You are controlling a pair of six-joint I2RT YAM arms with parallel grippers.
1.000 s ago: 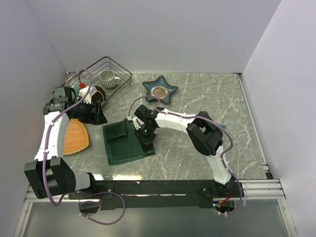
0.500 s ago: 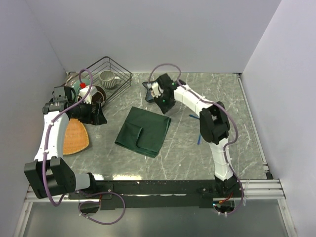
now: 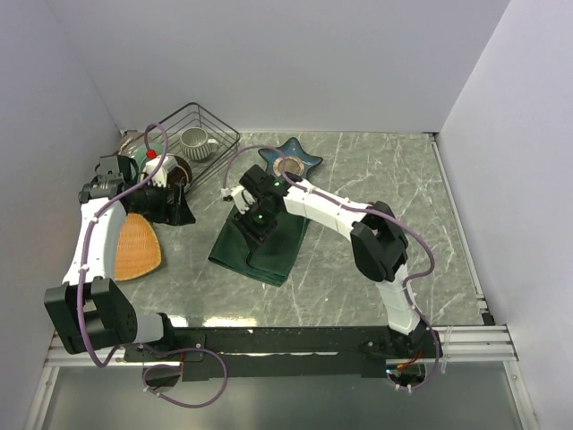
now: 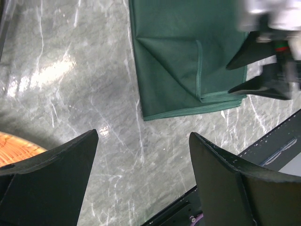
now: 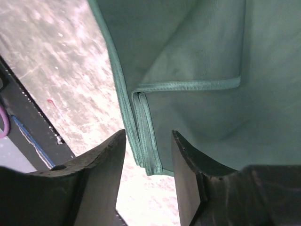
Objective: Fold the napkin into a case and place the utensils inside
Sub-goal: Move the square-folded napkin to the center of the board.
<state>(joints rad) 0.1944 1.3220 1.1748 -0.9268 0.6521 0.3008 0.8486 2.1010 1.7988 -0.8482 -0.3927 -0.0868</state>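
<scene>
— Green cloth under right claw [image 5: 148,134]: fingers apart, nothing pinched. The stacked hem of the napkin [image 5: 202,56] sits right below the gap. Agree?
— Agree. Left claw [image 4: 143,136] is spread wide too, empty, hanging over bare desk [image 3: 421,197] near the orange mat [image 3: 139,242].
— Napkin location: mid-desk, right of the mat, nearer than the star dish [image 3: 291,161]. It's a layered slab with a flap on top. Not a narrow case yet, I'd say.
— So step = folding, roughly midway. Next move, probably: drop right claw, pinch the layered edge, fold across to narrow it. It must catch all layers or the stack slides.
— And the utensils?
— Can't see them in any view. Maybe behind the right arm.
</scene>
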